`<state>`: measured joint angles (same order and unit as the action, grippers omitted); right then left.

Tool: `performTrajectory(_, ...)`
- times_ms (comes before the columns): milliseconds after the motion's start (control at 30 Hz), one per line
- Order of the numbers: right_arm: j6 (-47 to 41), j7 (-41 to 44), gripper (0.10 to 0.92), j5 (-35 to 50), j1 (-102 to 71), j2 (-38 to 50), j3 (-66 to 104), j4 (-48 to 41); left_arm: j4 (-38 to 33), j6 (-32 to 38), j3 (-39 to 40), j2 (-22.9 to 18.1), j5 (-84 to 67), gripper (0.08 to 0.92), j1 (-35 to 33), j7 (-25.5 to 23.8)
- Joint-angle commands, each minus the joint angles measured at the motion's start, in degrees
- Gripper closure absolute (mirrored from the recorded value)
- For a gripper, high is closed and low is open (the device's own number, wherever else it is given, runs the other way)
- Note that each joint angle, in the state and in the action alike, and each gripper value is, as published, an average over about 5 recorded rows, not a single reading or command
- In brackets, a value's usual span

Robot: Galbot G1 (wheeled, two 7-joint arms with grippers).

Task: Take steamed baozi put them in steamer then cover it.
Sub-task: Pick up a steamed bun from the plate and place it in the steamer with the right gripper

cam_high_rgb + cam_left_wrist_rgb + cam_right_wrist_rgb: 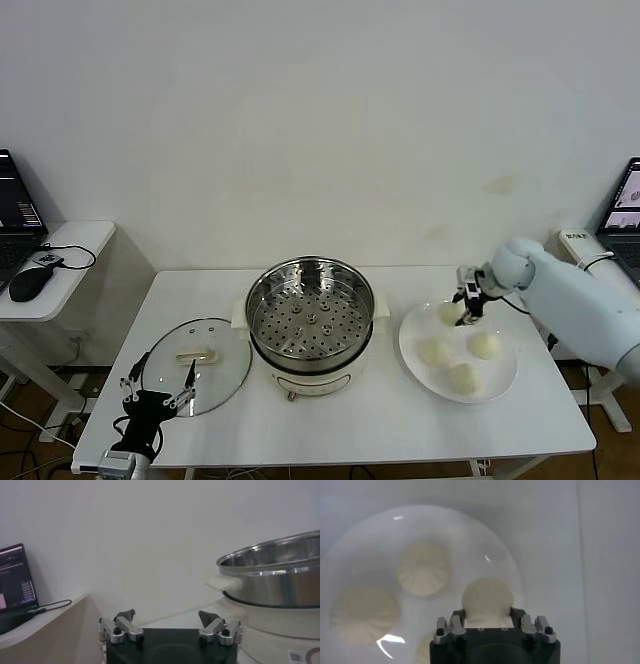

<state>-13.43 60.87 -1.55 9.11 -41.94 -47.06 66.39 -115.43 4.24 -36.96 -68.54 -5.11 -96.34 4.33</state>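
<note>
Sitting between right pincer point(487, 616) fingers (snugly): baozi point(487, 598)

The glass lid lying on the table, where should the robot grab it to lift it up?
Best by the cream oblong handle at the middle of the glass lid. The lid lies flat beside the steamer, handle up, so coming straight down from above, fingers across the handle's narrow sides, looks easiest. The thin rim sits flush on the table. The open left gripper is nearest.
</note>
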Motion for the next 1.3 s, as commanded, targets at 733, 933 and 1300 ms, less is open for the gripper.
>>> performTrajectory(733,10.2,-3.8,0.440,16.2,30.2,-21.4,-27.1,10.5,-1.3,0.1,-1.0,1.8,-1.1,0.177,-1.1,-0.1)
performTrajectory(933,19.0,-6.1,0.443,9.3,26.9,-28.2,-28.7,4.2,-1.2,0.2,-2.2,1.7,-1.8,0.177,-1.3,0.0)
performTrajectory(1300,34.1,-11.3,0.447,-6.5,19.9,-34.3,-27.9,-8.8,-1.4,0.3,-3.7,1.2,-2.2,0.177,-1.4,-0.1)
